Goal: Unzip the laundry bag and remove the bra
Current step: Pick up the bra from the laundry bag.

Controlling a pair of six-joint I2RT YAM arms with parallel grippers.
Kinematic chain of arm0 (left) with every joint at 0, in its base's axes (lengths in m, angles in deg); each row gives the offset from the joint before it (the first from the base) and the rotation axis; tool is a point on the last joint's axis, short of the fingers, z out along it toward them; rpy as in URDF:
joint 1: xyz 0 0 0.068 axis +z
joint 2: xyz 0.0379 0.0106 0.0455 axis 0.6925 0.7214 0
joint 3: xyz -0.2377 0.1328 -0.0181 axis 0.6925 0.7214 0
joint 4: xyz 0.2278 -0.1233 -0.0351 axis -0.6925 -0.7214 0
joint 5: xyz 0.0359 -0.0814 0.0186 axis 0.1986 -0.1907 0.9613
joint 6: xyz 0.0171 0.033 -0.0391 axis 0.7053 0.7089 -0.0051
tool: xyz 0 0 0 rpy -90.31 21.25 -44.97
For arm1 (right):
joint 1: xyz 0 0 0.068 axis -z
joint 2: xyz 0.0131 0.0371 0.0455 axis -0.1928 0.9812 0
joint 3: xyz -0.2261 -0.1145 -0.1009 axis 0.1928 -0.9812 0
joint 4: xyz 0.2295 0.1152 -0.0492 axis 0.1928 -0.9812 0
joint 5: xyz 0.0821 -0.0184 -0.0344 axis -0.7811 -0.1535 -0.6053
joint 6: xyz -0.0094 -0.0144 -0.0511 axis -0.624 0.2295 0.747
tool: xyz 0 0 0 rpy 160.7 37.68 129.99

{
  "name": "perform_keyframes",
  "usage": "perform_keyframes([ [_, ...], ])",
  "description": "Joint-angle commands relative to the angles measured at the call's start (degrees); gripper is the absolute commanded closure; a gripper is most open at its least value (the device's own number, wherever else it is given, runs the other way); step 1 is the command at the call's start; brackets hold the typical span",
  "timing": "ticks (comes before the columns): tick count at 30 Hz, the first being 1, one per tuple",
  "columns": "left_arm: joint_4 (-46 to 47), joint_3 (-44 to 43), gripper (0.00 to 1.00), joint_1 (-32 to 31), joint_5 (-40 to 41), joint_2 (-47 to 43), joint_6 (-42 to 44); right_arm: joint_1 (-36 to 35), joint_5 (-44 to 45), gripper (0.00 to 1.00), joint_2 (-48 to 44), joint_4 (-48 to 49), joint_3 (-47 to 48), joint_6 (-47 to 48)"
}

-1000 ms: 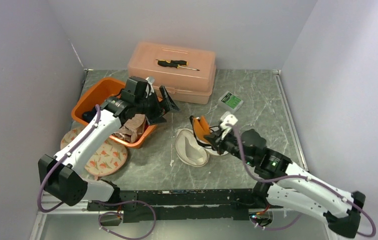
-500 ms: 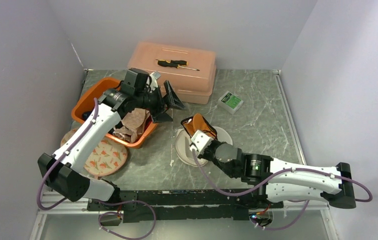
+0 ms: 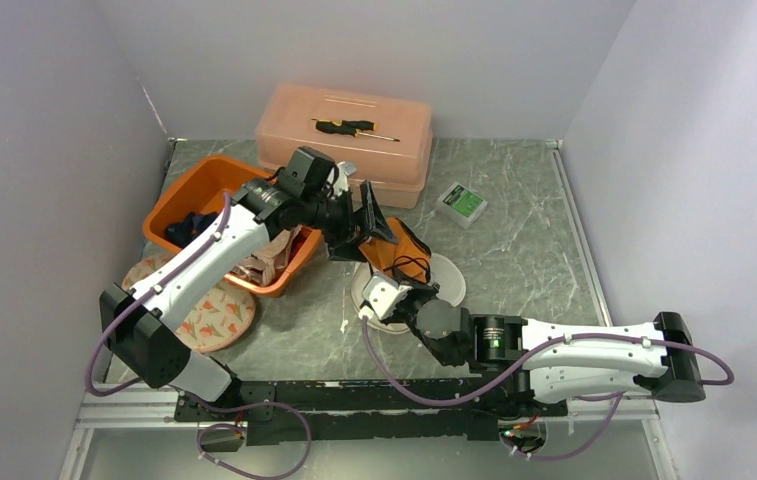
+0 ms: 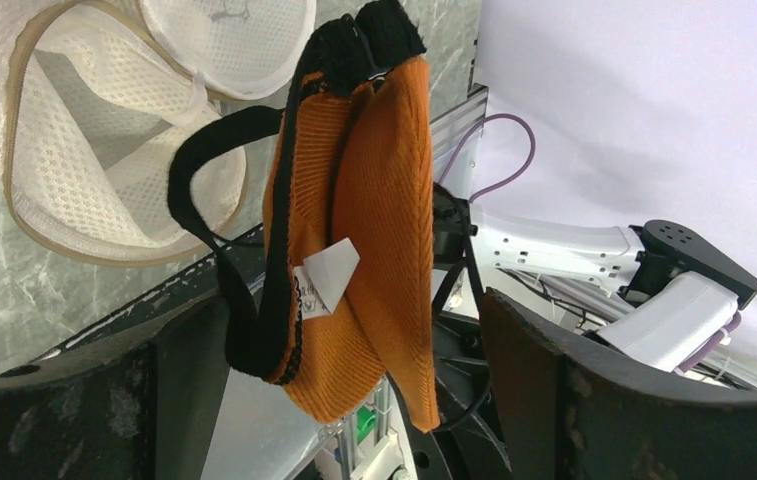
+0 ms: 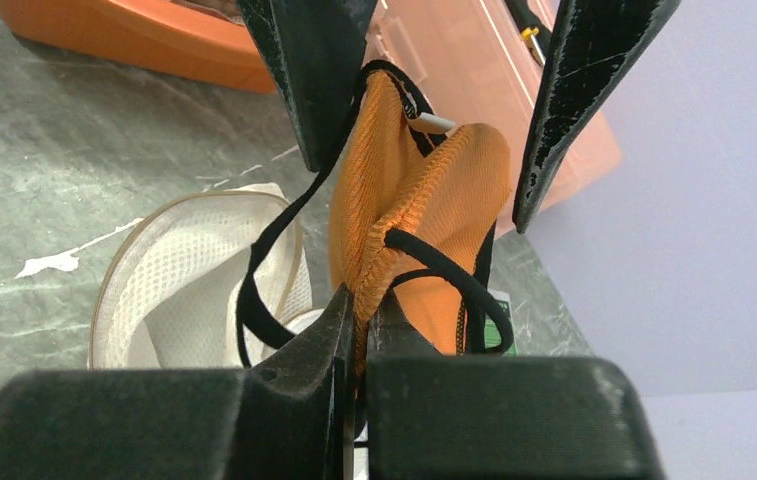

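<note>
The bra (image 3: pixel 401 255) is held up by its lower edge in the closed right hand (image 5: pixel 359 320), clear of the unzipped laundry bag (image 4: pixel 104 180) on the counter (image 3: pixel 514 230). The left hand (image 3: pixel 359 232), at 10 o'clock of the bra, is spread wide around it, probably so that it can be taken over.

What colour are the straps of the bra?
Black. The orange ribbed fabric bra and its straps show best in the left wrist view.
</note>
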Motion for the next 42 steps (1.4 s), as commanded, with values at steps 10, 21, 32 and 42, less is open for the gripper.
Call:
perform_keyframes([
  [10,7.3,2.0,0.49,-1.7,-3.3,-0.1,0.2,-0.8,2.4,1.0,0.7,3.7,0.2,0.3],
  [21,8.8,2.7,0.97,-2.3,-3.1,-0.6,1.7,-0.8,-0.4,0.42,-0.6,-0.3,1.6,-4.8],
  [32,6.4,-1.2,0.97,-0.5,7.5,-1.4,3.8,-0.8,-25.4,0.0,-8.0,-9.1,12.6,-22.6],
  [42,11.4,5.2,0.97,17.1,17.5,-14.0,13.1,-0.3,-9.0,0.0,-18.3,10.0,7.8,-25.2],
])
